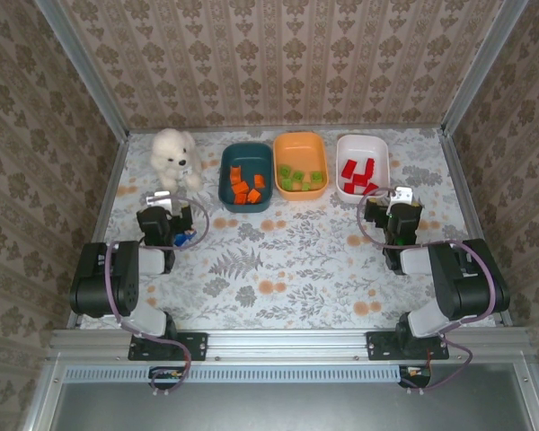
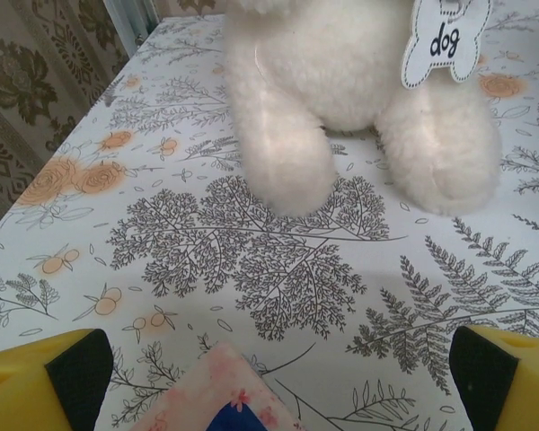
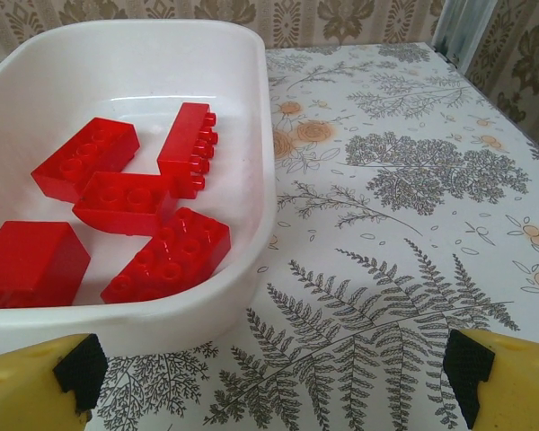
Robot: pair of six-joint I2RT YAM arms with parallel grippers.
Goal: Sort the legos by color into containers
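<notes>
- Sorting is looking done (judging mostly from the overhead view): no loose brick is showing on the table (image 1: 296, 260).
- Orange legos (image 1: 244, 189) are sitting in the dark teal tub (image 1: 225, 172), at the far side, left of centre.
- Green legos (image 1: 296, 178) are sitting in the orange tub (image 1: 301, 137), just right of the teal one.
- Red legos (image 3: 126, 199) are lying in the white tub (image 3: 262, 135), rightmost of the three.
- No tub is showing mixed colours, as far as I'm able to tell.
- Red ones are looking glossy and studded. Five are showing, lying loose at odd angles, one tipped on its side, several touching.
- Right gripper (image 3: 269, 373) is hanging wide open and holding nothing, just near of the white tub's near-right corner.
- Left gripper (image 2: 283, 373) is spread wide too, gripping nothing. A corner of the blue-and-pink carton (image 2: 220, 395) is poking up between its fingers (not a lego), and the plush dog (image 1: 173, 154) is sitting just beyond.
- I'm seeing nothing left to sort.
</notes>
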